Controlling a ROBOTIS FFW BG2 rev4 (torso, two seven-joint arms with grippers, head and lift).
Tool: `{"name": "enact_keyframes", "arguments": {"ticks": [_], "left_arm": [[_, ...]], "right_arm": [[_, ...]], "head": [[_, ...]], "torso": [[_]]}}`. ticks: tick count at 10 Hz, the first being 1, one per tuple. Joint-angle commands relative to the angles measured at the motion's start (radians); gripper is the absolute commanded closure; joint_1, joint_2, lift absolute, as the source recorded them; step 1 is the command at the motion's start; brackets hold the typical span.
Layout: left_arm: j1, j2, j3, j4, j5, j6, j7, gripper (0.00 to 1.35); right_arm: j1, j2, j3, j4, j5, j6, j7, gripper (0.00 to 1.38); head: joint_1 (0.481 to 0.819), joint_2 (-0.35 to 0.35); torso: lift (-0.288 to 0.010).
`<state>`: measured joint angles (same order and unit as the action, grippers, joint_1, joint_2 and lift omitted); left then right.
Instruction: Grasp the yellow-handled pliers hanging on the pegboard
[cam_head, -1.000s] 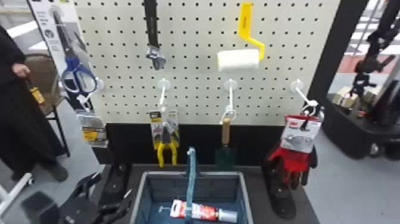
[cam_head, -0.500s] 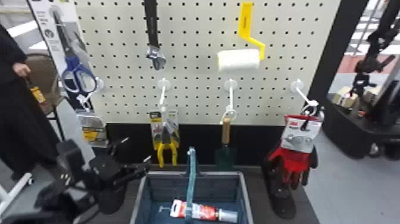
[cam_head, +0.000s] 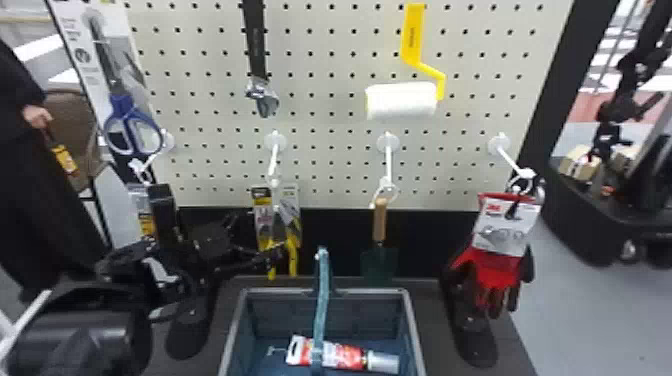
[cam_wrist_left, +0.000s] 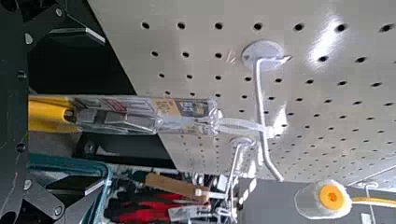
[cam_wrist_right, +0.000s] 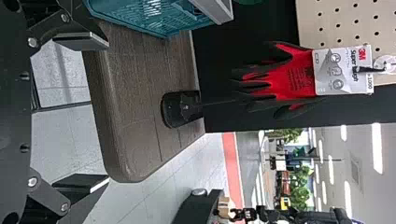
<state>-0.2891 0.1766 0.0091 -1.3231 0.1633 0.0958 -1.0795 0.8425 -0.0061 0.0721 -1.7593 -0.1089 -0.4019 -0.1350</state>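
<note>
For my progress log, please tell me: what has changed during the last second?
The left gripper rose from the lower left and reached the yellow-handled pliers, jaws open at the handles. Nothing is grasped yet. The pliers, basket and gloves stayed put.

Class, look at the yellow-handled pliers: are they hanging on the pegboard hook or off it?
Hanging. A clear strap ties the pliers to the white hook; the left gripper sits open around their handles.

I'm in a hardware shop: cream perforated pegboard (cam_head: 325, 60), carded tools (cam_head: 100, 60) on white plastic hooks (cam_head: 273, 155), teal shopping basket (cam_head: 407, 310) at the dark counter's (cam_head: 430, 300) near edge.
</note>
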Motion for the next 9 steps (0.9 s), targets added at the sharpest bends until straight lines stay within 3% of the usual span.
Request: {"name": "enact_keyframes", "arguments": {"ticks": [1,3,4,9], "left_arm": [[-0.02,-0.002,-0.011,0.026,-0.019,0.012,-0.007,0.37],[-0.047,0.003,-0.009,0.023,-0.077,0.021,-0.03,0.89],[-0.052,0.003,-0.005,0.006,-0.105,0.005,-0.026,1.25],[-0.041,0.007,-0.005,-0.004,-0.082,-0.002,-0.026,1.21]], "right_arm": [[-0.002,0.0,0.0,0.001,0.0,0.0,0.0,0.27],[-0.002,-0.002,0.0,0.003,0.0,0.0,0.0,0.27],[-0.002,-0.002,0.0,0.001,0.0,0.0,0.0,0.27],[-0.004,-0.006,0.0,-0.002,0.0,0.0,0.0,0.27]], "head": [[0.549,0.0],[0.549,0.0],[0.549,0.0],[0.549,0.0]], "torso": [[-0.1],[-0.1],[-0.1],[-0.1]]}}
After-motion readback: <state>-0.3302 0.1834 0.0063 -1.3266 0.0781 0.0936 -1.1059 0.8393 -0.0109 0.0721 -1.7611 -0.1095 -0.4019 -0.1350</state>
